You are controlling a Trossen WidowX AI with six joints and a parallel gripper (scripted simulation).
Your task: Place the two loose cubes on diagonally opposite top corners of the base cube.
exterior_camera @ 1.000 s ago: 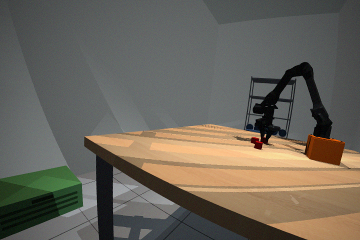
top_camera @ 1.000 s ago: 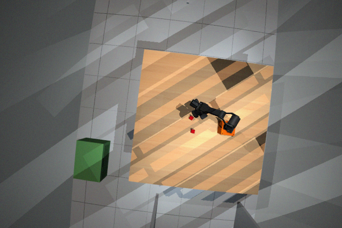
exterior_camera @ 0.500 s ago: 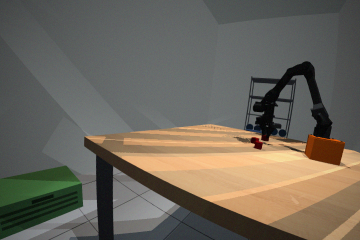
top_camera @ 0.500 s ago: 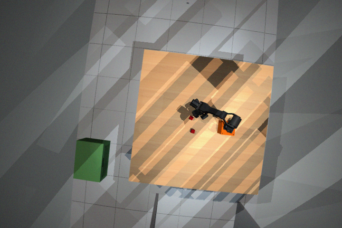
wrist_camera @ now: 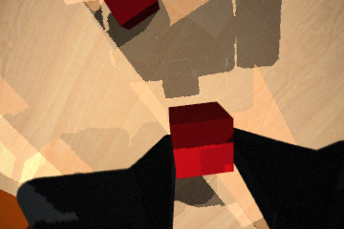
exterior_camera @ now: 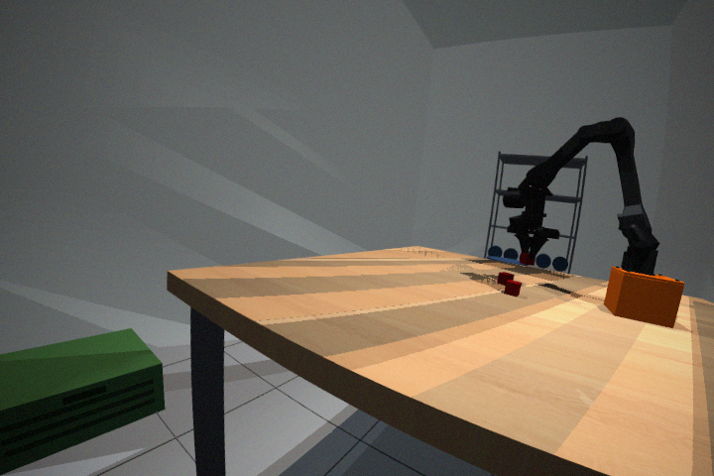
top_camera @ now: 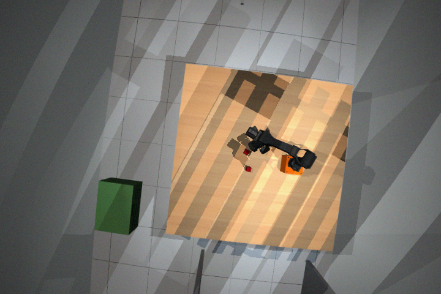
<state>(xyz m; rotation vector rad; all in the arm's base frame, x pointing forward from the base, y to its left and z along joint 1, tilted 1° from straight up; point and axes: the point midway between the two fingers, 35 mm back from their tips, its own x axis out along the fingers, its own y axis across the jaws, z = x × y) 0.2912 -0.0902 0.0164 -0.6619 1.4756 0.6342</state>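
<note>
Your claw [exterior_camera: 528, 257] [wrist_camera: 199, 137]: clamped on red cube [exterior_camera: 527, 258] [wrist_camera: 203, 138], above wooden table [top_camera: 207, 193] [exterior_camera: 335, 313] [wrist_camera: 46, 72]. Two other red cubes on tabletop, near claw, both outside its grip.

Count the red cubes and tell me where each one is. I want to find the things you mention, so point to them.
3. One red cube [exterior_camera: 527, 258] [wrist_camera: 202, 139] is held in the gripper [top_camera: 255, 146] [exterior_camera: 527, 253] [wrist_camera: 199, 137]; a farther cube [top_camera: 246, 151] [exterior_camera: 504, 278] [wrist_camera: 133, 10] and a nearer cube [top_camera: 248, 169] [exterior_camera: 513, 288] sit on the table [top_camera: 207, 193] [exterior_camera: 380, 336], as the exterior view shows.
</note>
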